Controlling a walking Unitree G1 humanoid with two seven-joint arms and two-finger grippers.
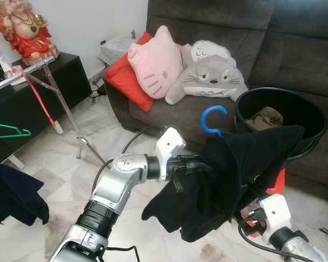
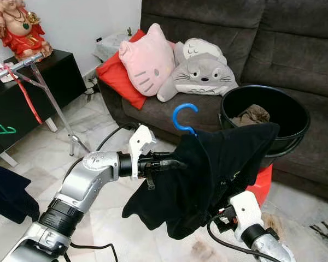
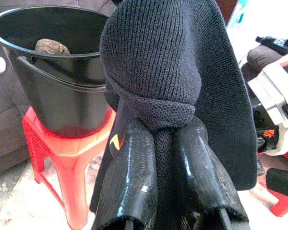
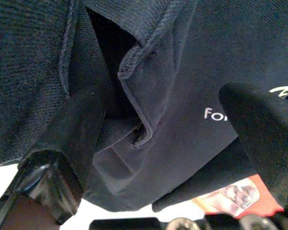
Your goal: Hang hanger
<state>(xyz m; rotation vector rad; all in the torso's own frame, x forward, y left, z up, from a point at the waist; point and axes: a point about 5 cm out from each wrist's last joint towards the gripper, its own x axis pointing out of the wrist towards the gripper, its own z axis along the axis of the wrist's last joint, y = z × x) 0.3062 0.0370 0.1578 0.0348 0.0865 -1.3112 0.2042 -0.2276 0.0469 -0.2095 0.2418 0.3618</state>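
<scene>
Head views: the left gripper (image 1: pixel 199 165) reaches from the left into a black garment (image 1: pixel 235 174) draped over a blue hanger (image 1: pixel 213 120), whose hook stands up above the cloth, in front of a dark grey sofa (image 1: pixel 295 49). The right gripper (image 2: pixel 221 204) sits under the garment's lower edge, its fingers in front of the cloth. Behind them a black bucket (image 1: pixel 311 117) stands on a red stool (image 1: pixel 277 183); a pink cat cushion (image 1: pixel 156 63) and a grey plush cushion (image 1: pixel 210 73) lie on the sofa. At far left are a metal clothes rack (image 1: pixel 38 68), a green hanger (image 1: pixel 8 131) and a red figurine (image 1: pixel 23 27) on a black bench (image 1: pixel 71 76). Left wrist view: the two fingers (image 3: pixel 129 177) are closed tightly on a bunched fold of the knit fabric. Right wrist view: the fingers (image 4: pixel 67 143) stand wide apart, with dark cloth bearing white lettering lying between them, not pinched.
</scene>
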